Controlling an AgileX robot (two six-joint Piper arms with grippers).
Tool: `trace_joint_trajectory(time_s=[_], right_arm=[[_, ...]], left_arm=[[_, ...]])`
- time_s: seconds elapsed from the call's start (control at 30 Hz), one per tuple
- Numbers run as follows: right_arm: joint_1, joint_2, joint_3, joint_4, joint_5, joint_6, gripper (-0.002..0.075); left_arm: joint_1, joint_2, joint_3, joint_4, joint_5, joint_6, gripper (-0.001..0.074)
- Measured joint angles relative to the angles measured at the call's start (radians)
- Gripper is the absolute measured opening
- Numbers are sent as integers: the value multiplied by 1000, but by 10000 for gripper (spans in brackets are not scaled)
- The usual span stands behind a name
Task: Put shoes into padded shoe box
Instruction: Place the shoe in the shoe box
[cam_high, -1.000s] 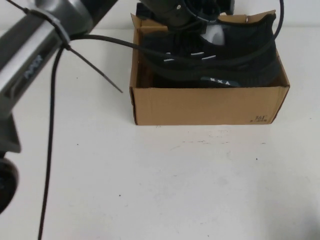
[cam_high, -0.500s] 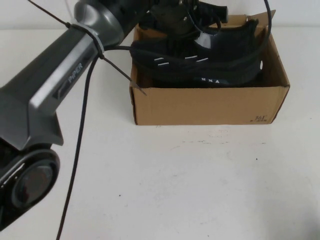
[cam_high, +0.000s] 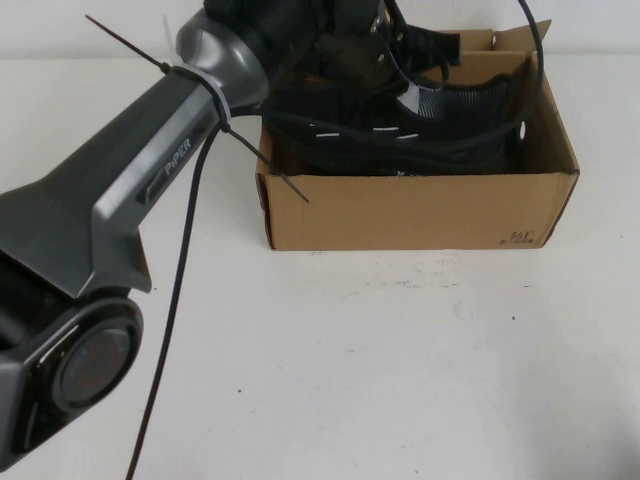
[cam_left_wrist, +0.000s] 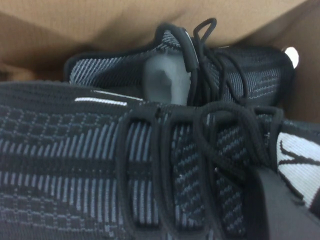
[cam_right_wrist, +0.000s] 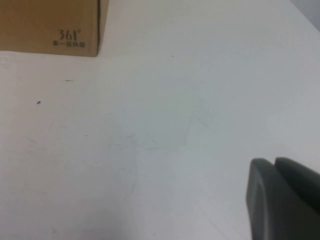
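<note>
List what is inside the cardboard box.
Inside the padded shoe box lie the shoes: two black sneakers side by side. The left tool, shut on one, covers part. The box floor is hidden. The right tool hangs over bare table.

1. The shoes (cam_high: 400, 125) — black knit lace-up sneakers with short white dashes along the side — lie lengthwise inside the box, partly hidden under the arm. The left wrist view shows two side by side, laces up, the far one with a grey collar (cam_left_wrist: 162, 80).
2. The padded shoe box (cam_high: 415, 210) (brown corrugated cardboard, small black print at one corner) stands open on the white surface.
</note>
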Motion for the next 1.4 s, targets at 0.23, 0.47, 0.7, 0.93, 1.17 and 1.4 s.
trace_joint_trajectory(time_s=[0.23, 0.47, 0.7, 0.93, 1.17, 1.4], right_arm=[[0, 0, 0, 0, 0, 0, -9], [0, 0, 0, 0, 0, 0, -9], [0, 0, 0, 0, 0, 0, -9], [0, 0, 0, 0, 0, 0, -9], [0, 0, 0, 0, 0, 0, -9], [0, 0, 0, 0, 0, 0, -9]], left_arm=[[0, 8, 0, -28, -43, -1, 10], [-5, 14, 0, -64, -53, 17, 10], [-7, 16, 0, -86, -30, 18, 10], [-7, 16, 0, -125, -18, 26, 10], [-9, 20, 0, -132, -14, 44, 10], [-13, 34, 0, -124, -17, 64, 10]])
